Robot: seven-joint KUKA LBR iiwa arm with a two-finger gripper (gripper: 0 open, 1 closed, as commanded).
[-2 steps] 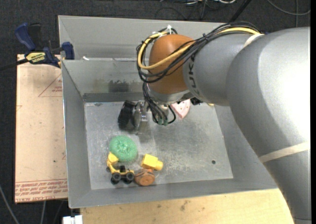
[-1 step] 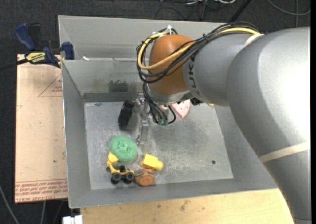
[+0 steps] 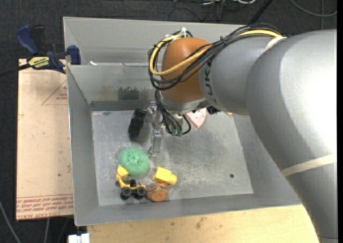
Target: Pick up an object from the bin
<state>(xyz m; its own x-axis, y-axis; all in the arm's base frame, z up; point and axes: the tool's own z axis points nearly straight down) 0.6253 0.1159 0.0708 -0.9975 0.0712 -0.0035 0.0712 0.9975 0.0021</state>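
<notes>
My gripper (image 3: pixel 156 147) hangs low over the middle of the bin floor, under the orange wrist cover. Its tip is just above and to the right of a green fuzzy ball (image 3: pixel 133 161), close to it but apart. A dark oblong thing (image 3: pixel 135 124) lies just left of the gripper, near the back wall. In front of the ball is a yellow toy vehicle with black wheels (image 3: pixel 128 185). A yellow block (image 3: pixel 164 176) and a brown disc (image 3: pixel 157 195) lie beside it. Nothing shows in the gripper's grasp.
A pink and white thing (image 3: pixel 199 119) peeks out from under the arm at the right of the gripper, mostly hidden. The arm covers the bin's right and back right. The loose things cluster at the front left, and bare grey floor lies to the right of them.
</notes>
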